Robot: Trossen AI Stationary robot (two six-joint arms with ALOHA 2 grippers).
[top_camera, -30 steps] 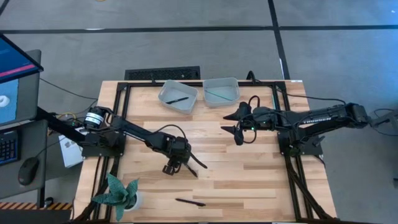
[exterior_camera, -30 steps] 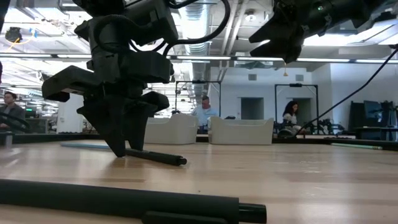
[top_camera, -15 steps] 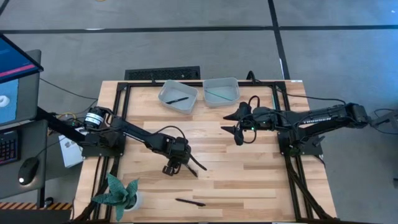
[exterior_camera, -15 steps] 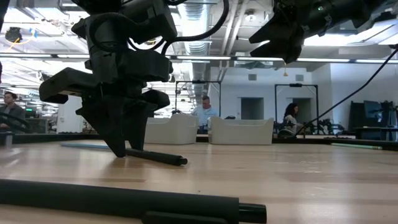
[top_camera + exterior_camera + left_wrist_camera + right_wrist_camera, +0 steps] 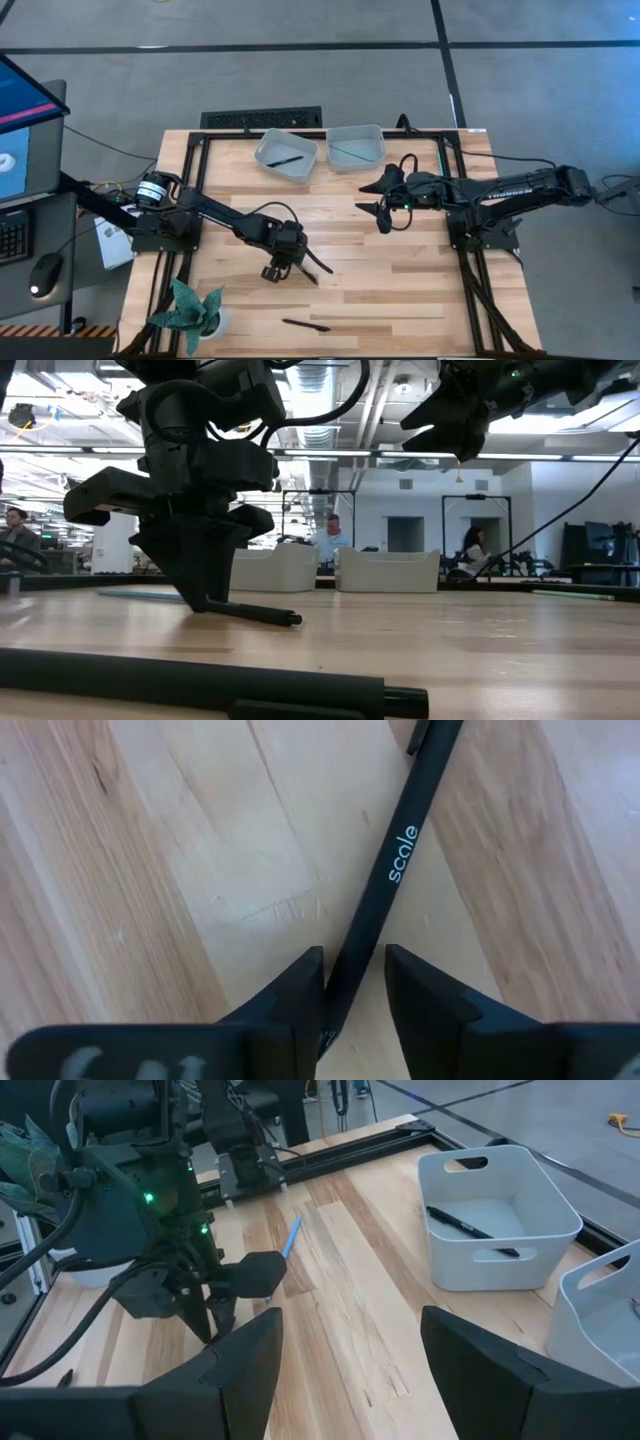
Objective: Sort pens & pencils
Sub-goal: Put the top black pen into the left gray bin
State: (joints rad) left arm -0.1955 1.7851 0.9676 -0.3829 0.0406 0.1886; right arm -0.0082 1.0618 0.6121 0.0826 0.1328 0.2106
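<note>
Wooden tabletop (image 5: 400,280) carries a black pen (image 5: 395,870); the left tool (image 5: 352,982) closes around its end, not yet gripped, for sorting. Right tool (image 5: 378,206) hangs open, waiting.

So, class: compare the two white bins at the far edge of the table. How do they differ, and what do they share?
Contents: the left bin holds a black stick; the right bin holds a pale teal stick.
Position: the left bin stands nearer the left arm's side; the right bin stands nearer the right gripper, which hangs open just in front of it.
Shared: both are white, open-topped, side by side, each with one stick lying inside.
</note>
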